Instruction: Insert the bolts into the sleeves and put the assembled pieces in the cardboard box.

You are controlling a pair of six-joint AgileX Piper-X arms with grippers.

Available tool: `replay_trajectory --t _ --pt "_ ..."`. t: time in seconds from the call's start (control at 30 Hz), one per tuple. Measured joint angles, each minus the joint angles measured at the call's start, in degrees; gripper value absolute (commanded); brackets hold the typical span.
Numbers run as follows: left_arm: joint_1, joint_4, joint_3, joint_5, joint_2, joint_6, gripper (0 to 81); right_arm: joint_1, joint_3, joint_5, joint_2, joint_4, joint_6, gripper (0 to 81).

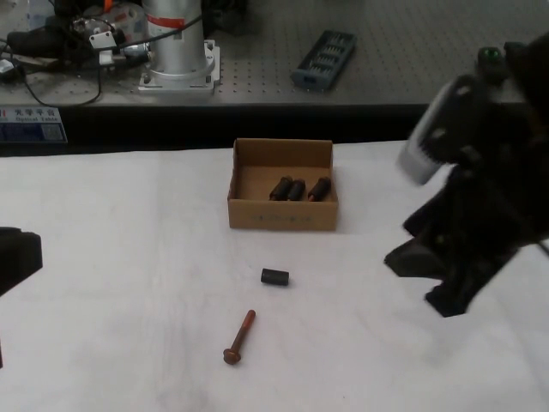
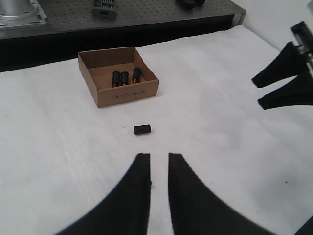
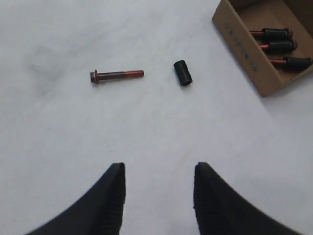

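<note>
A copper-coloured bolt [image 1: 239,336] [image 3: 116,75] lies loose on the white cloth. A short black sleeve [image 1: 274,277] [image 2: 142,129] [image 3: 182,72] lies between it and the cardboard box [image 1: 281,215] [image 2: 128,95] [image 3: 244,49]. Three assembled pieces [image 1: 296,189] [image 2: 124,77] [image 3: 276,46] lie side by side in the box. My right gripper [image 1: 416,279] [image 2: 257,92] [image 3: 159,169] hangs open and empty to the right of the sleeve. My left gripper [image 2: 159,166] hovers short of the sleeve, its fingers a narrow gap apart with nothing between them. Part of the left arm [image 1: 17,257] shows at the left edge.
Behind the cloth runs a dark perforated bench with a silver post [image 1: 176,43], cables and a blue-grey rack [image 1: 323,58]. White cloth [image 1: 129,257] lies bare around the bolt and sleeve.
</note>
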Motion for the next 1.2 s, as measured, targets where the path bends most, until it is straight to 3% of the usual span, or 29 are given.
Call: replay_trajectory --t 0.13,0.53,1.2 --pt "0.00 0.00 0.00 0.00 0.00 0.00 10.4 0.00 -2.98 1.11 12.09 -4.28 -4.47 24.7" --pt "0.00 0.00 0.70 0.00 0.00 0.00 10.4 0.23 -20.37 2.70 33.28 -6.23 -9.96 24.7" --pt "0.00 0.00 2.27 0.00 0.00 0.00 10.4 5.18 -25.28 3.85 40.80 -5.64 -14.12 24.7"
